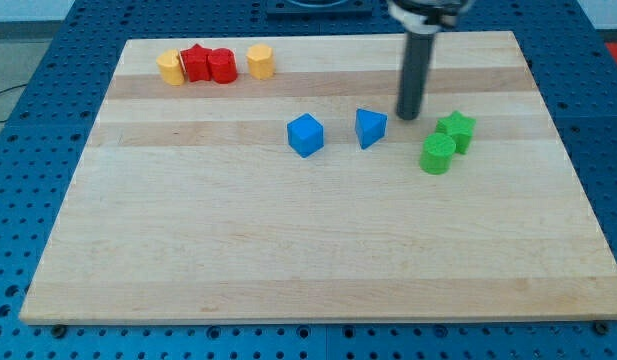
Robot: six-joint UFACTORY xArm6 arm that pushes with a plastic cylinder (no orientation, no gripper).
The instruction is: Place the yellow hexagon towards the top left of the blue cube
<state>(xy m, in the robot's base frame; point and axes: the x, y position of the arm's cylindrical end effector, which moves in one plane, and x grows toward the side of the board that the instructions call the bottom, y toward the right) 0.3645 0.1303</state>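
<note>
The yellow hexagon [260, 61] sits near the view's top, left of centre, on the wooden board [288, 250]. The blue cube [305, 135] lies near the board's middle, below and to the right of the hexagon. My tip [408, 116] rests on the board to the right of a blue triangular block [369, 127], well to the right of the cube and far from the hexagon. The dark rod rises from the tip to the view's top.
A yellow block [169, 67], a red star-like block [196, 62] and a red cylinder [222, 66] stand in a row left of the hexagon. A green star [456, 130] and a green cylinder [437, 154] lie right of my tip.
</note>
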